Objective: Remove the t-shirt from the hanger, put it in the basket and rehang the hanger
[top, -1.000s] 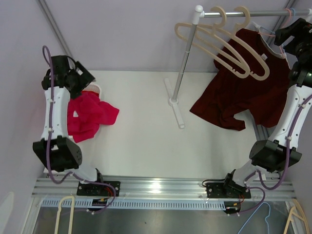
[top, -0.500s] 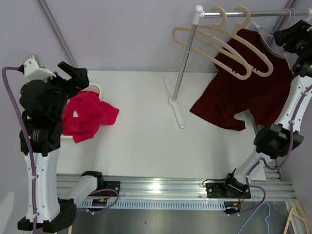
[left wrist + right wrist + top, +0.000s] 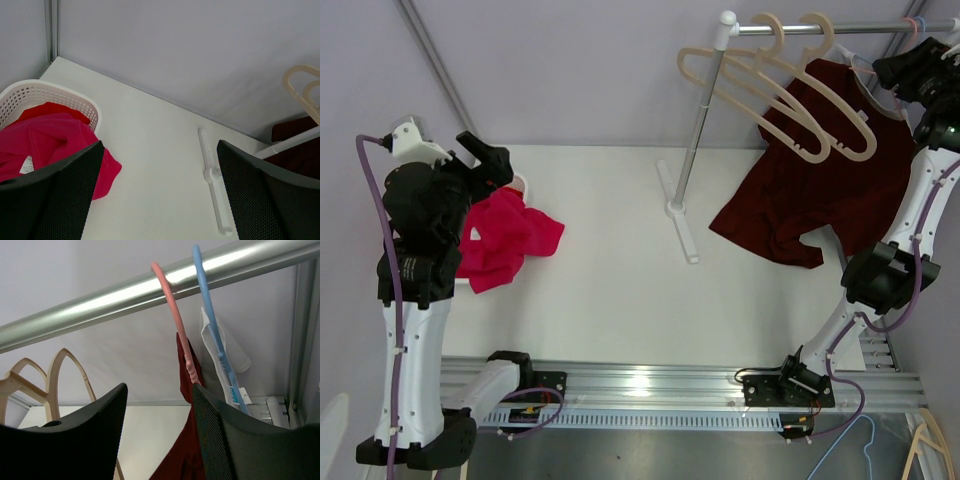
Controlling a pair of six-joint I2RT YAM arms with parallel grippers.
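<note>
Right wrist view: the right gripper (image 3: 159,400) had its jaws part open with nothing between them, low in the frame just under the pink hanger (image 3: 172,315). That hook curled over the rail (image 3: 100,305) across the top, with a blue hanger (image 3: 212,330) right beside it. The dark red t-shirt (image 3: 186,365) hung from the pink one, down the centre. To do this well, I'd pinch collar fabric, not the hook, and ease one shoulder off at a time. The left gripper (image 3: 160,165) was spread, and empty too, with the basket (image 3: 60,95) at its view's left.
</note>
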